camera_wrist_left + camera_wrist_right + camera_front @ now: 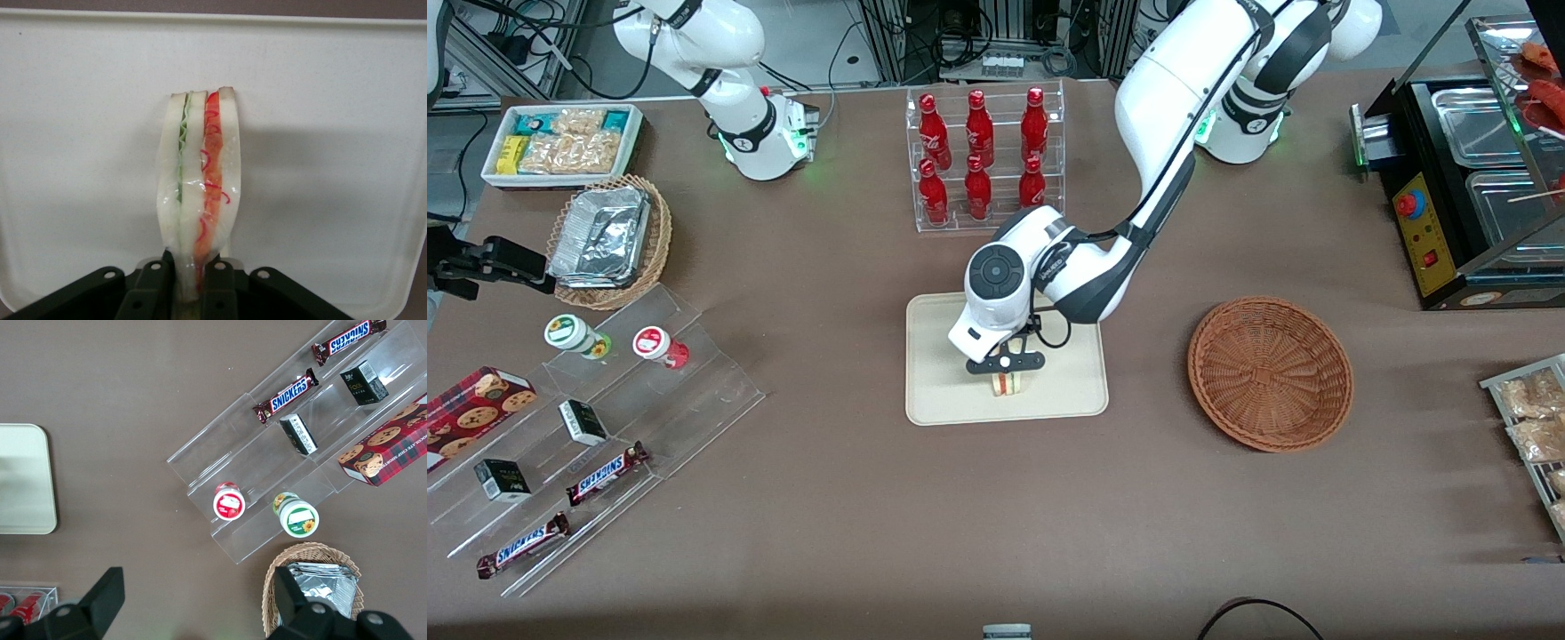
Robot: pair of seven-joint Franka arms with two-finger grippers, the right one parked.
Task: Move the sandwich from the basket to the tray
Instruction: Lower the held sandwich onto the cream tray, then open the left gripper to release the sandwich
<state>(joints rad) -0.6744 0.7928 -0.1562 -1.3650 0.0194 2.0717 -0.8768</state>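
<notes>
One sandwich stands on edge over the tray in the front view, under the gripper; the basket sits toward the working arm's end of the tabletop. Wrist view: jaws clamp the sandwich (plastic-wrapped) above the tray.

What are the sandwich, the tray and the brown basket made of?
The sandwich, pinched in the pincer over the tray, looks like soft white bread in shiny clear wrap. The tray seems matte cream plastic, smooth with rounded corners. The basket looks like woven reddish-brown wicker, ribbed all round.
</notes>
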